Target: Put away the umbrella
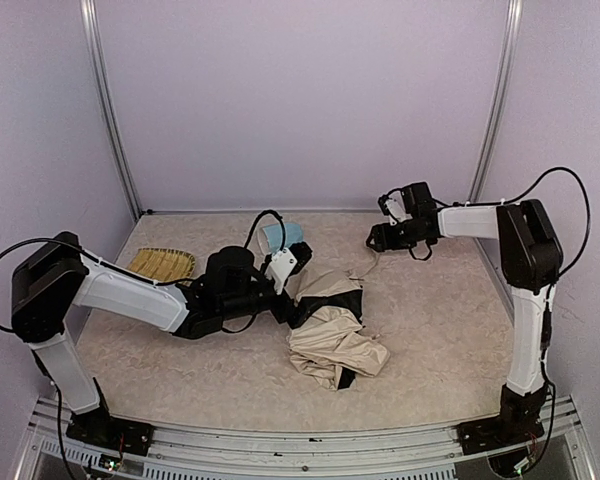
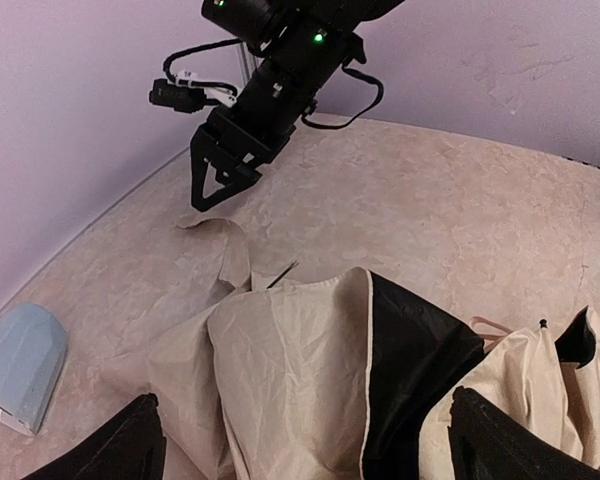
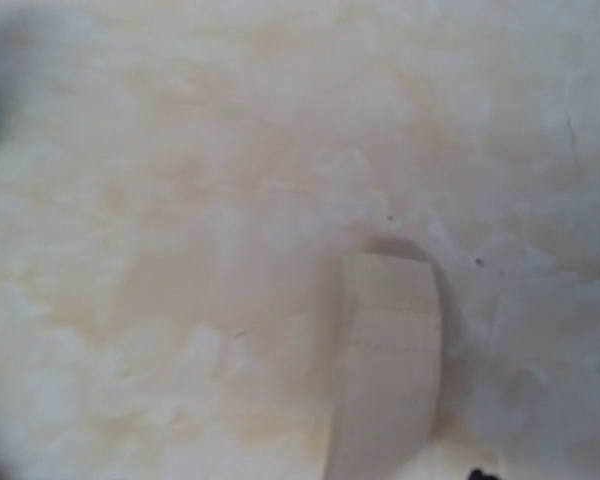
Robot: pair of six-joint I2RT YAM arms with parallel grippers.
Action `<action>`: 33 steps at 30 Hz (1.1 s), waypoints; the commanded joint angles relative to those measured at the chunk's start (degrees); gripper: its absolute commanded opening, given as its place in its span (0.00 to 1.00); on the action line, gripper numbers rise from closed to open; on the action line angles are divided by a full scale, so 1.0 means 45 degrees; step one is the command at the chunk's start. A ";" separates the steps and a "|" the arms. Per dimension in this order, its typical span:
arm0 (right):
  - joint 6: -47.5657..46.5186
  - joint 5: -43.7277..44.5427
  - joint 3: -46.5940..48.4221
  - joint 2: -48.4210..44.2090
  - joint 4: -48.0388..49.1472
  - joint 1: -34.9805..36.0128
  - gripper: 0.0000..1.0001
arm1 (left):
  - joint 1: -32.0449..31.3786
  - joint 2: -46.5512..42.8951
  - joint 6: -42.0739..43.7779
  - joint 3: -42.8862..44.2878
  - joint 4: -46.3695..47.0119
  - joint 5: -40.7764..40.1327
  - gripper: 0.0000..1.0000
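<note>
We find the umbrella (image 1: pixel 330 335) lying collapsed on the bench (image 1: pixel 440 340), near its middle. It is a loose heap of cream fabric with black lining showing in the folds. Its strap (image 2: pixel 228 250) trails from the heap toward the far right and lies flat on the bench.

The left arm (image 1: pixel 130 295) reaches low across the bench from the left, and the left jaws sit at the heap's left edge. In the left wrist view both fingers (image 2: pixel 125 445) stand wide apart at the sides of the frame. The cream and black fabric lies between and beyond them. We see no fabric pinched, and the left jaws are open.

The right arm (image 1: pixel 480 220) reaches in from the right, and the right jaws hang just above the free end of the strap, pointing down. The left wrist view shows a gap between their fingers with nothing in it. We record the right jaws as open and not holding the strap. The right wrist view is blurred and shows little beyond the strap end on the bench close below.

A light-blue object (image 1: pixel 283 235) sits beyond the left arm's wrist, near the heap's far side. A straw tray (image 1: pixel 162 263) lies at the far left, well apart from the umbrella.
</note>
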 commanded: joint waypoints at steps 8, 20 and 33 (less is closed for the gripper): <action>0.0258 -0.0021 0.1194 0.2128 -0.0930 -0.0028 0.51 | 0.0269 -0.0192 0.0044 0.0094 -0.0027 0.0546 0.97; -0.1551 -0.2853 0.2708 0.1344 -0.0186 -0.0026 0.00 | 0.0877 -0.1838 -0.0185 -0.1086 0.0086 0.0407 0.97; -0.1980 -0.9649 0.1073 -0.3624 0.4774 0.1347 0.00 | 0.1193 -0.3575 -0.0393 -0.2363 -0.0053 0.0018 0.97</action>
